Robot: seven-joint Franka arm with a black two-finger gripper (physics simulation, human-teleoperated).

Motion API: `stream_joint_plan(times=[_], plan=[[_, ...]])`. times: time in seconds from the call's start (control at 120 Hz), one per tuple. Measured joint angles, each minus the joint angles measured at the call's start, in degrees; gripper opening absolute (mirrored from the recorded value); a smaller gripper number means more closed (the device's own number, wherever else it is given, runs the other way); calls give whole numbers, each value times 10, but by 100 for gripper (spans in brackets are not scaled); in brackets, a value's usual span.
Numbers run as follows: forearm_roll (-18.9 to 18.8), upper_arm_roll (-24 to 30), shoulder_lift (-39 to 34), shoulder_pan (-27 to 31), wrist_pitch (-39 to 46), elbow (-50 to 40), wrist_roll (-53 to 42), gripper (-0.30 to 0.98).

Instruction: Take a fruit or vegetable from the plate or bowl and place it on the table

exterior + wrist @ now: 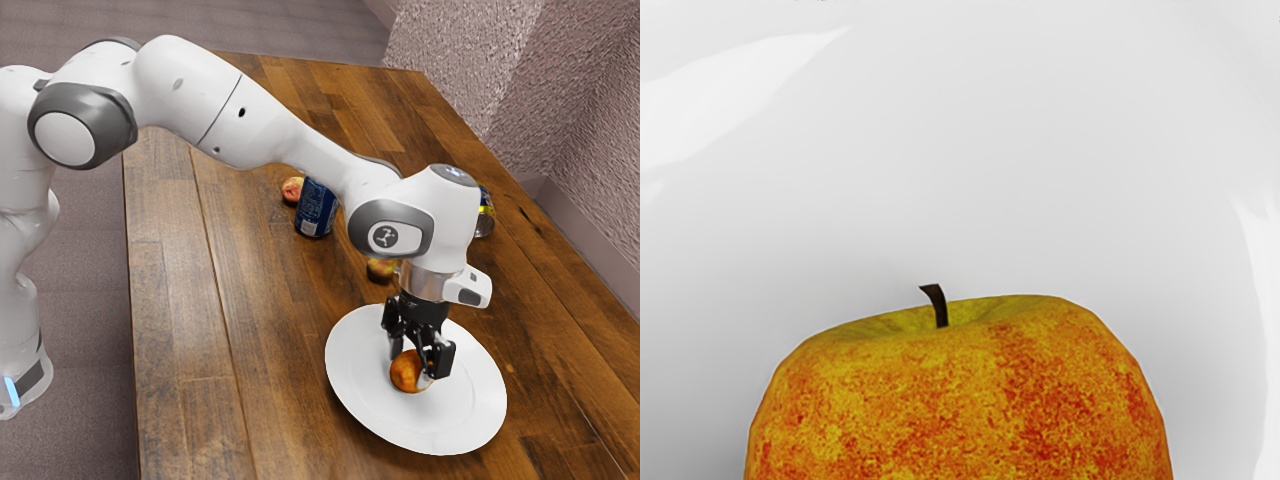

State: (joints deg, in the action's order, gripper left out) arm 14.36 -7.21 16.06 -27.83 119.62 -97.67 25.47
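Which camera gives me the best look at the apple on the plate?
The wrist view: the apple is large there, its stem and mottled red-orange and yellow skin clear, though its lower part is cut off. The exterior view shows it small on the white plate, partly hidden by the gripper.

Table (190, 360), seen from where I stand, plate as clock centre, twelve at the exterior view's top:
- Plate (465, 410): on table; apple (407, 372) on it, near middle.
- Near fruit (380, 269): between eleven and twelve.
- Drink can (315, 210): eleven, farther; far fruit (291, 190) just beside, at its ten.
- Second can (486, 215): one.
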Motion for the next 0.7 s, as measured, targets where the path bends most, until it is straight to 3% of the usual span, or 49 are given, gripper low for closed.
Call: stream_joint_plan(times=[0.358,0.7], plan=[[-7,-2,6,2,9,0,-2,32],[-15,-30,-35,11,-8,1,-6,25]])
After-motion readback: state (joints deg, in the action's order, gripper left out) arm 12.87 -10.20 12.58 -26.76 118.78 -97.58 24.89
